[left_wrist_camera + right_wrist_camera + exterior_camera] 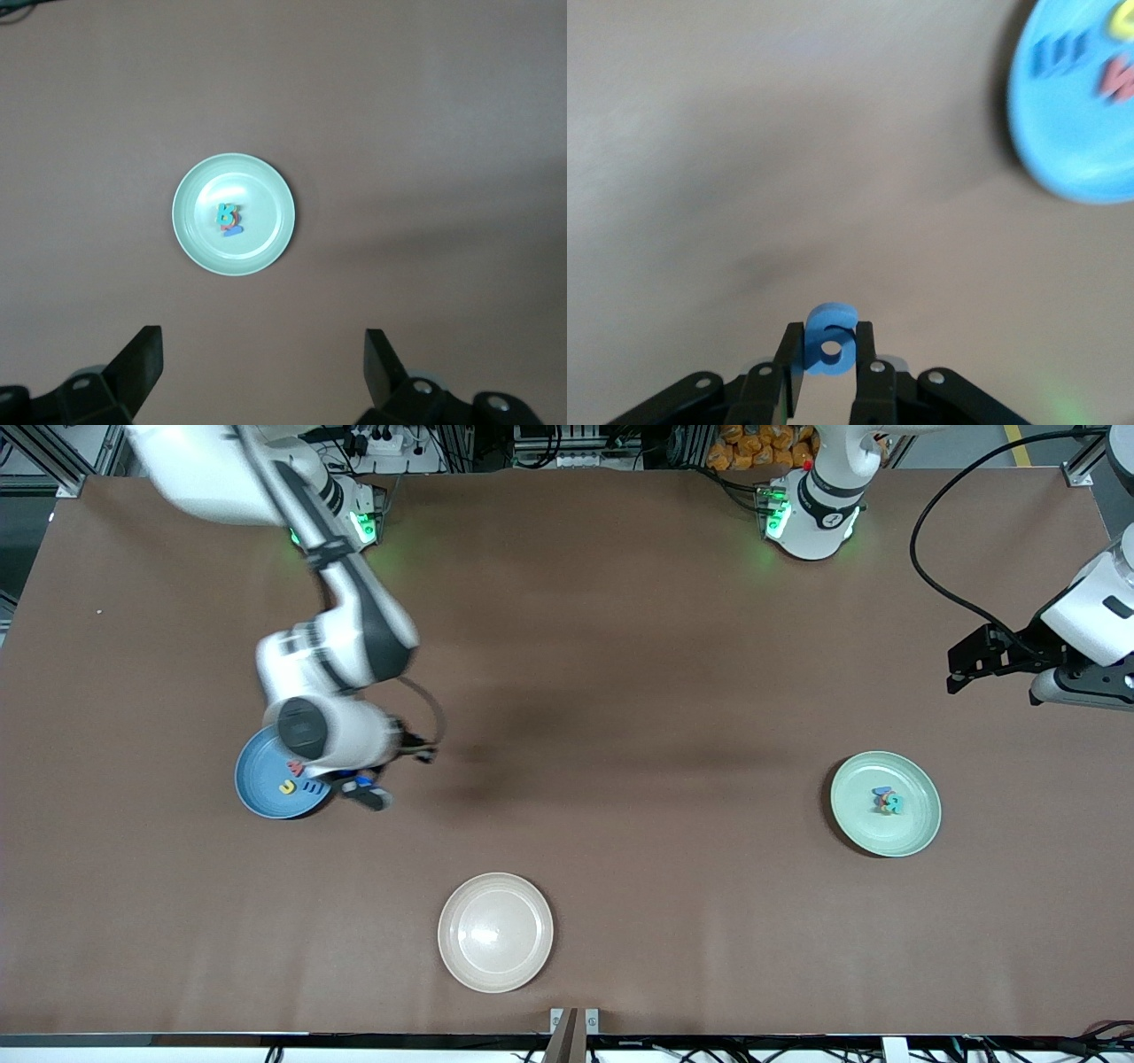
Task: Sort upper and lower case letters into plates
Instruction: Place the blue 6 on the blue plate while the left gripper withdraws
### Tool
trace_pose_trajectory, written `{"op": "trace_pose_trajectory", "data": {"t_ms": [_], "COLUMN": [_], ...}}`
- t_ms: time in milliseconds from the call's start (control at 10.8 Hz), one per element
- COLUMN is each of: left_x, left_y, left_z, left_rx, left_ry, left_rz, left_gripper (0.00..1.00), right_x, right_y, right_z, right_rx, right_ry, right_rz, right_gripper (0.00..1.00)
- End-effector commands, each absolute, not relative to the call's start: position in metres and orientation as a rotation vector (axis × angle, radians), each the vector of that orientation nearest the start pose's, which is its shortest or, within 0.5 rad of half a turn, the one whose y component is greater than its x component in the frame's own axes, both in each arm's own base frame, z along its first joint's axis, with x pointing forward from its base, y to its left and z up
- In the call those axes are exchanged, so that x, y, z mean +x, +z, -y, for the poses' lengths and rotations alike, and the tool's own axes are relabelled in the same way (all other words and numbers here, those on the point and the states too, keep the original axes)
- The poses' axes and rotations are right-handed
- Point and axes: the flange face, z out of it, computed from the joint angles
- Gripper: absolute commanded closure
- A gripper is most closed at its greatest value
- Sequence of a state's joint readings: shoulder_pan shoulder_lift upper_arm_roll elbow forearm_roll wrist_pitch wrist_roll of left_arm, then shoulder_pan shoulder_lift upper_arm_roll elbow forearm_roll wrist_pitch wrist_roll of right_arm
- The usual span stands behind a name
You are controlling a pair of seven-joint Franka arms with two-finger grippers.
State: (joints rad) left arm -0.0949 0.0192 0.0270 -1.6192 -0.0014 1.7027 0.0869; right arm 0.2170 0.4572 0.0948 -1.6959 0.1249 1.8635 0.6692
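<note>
Now right gripper around blue letter

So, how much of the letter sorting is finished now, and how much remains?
Mostly done. The blue plate holds at least three letters, and the green plate holds a small pile. The right gripper is shut on a blue letter over the table beside the blue plate. The left gripper waits open above the green plate. No loose letters show on the table.

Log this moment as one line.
right hand: shut on blue letter, beside blue plate | left hand: open, waiting above mint plate
</note>
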Motion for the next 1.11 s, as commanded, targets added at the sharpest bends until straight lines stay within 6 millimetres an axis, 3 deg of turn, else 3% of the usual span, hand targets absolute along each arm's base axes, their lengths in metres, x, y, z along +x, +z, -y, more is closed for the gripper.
{"op": "trace_pose_trajectory", "data": {"t_ms": [0,185,278,370,555,648,740,833,925,1018], "left_x": [0.566,0.566,0.565,0.564,0.560,0.560,0.559,0.557,0.553,0.552], "left_y": [0.616,0.615,0.615,0.616,0.616,0.616,0.619,0.623,0.629,0.631], "left_z": [0.045,0.041,0.044,0.046,0.043,0.042,0.040,0.040,0.040,0.041], "left_rx": [-3.159,-3.158,-3.160,-3.160,-3.158,-3.157,-3.150,-3.142,-3.138,-3.136], "left_ry": [-0.091,-0.086,-0.086,-0.079,-0.042,-0.042,-0.050,-0.063,-0.082,-0.087], "left_rz": [-0.146,-0.132,-0.131,-0.091,-0.014,-0.009,-0.019,-0.019,-0.031,-0.036], "left_gripper": [0.00,0.00,0.00,0.00,0.00,0.00,0.00,0.00,0.00,0.00], "right_x": [0.610,0.617,0.613,0.608,0.606,0.607,0.606,0.605,0.606,0.609], "right_y": [0.300,0.281,0.264,0.250,0.243,0.237,0.235,0.235,0.243,0.267], "right_z": [-0.119,-0.054,-0.034,-0.022,-0.013,0.001,0.003,0.002,0.002,-0.003], "right_rx": [-3.019,-3.055,-3.052,-3.050,-3.082,-3.088,-3.087,-3.088,-3.097,-3.109], "right_ry": [0.541,0.511,0.469,0.427,0.421,0.427,0.431,0.436,0.428,0.430], "right_rz": [-0.460,-0.370,-0.333,-0.345,-0.330,-0.350,-0.354,-0.354,-0.325,-0.248], "right_gripper": [1.00,1.00,1.00,1.00,1.00,0.98,0.32,0.00,0.00,0.00]}}
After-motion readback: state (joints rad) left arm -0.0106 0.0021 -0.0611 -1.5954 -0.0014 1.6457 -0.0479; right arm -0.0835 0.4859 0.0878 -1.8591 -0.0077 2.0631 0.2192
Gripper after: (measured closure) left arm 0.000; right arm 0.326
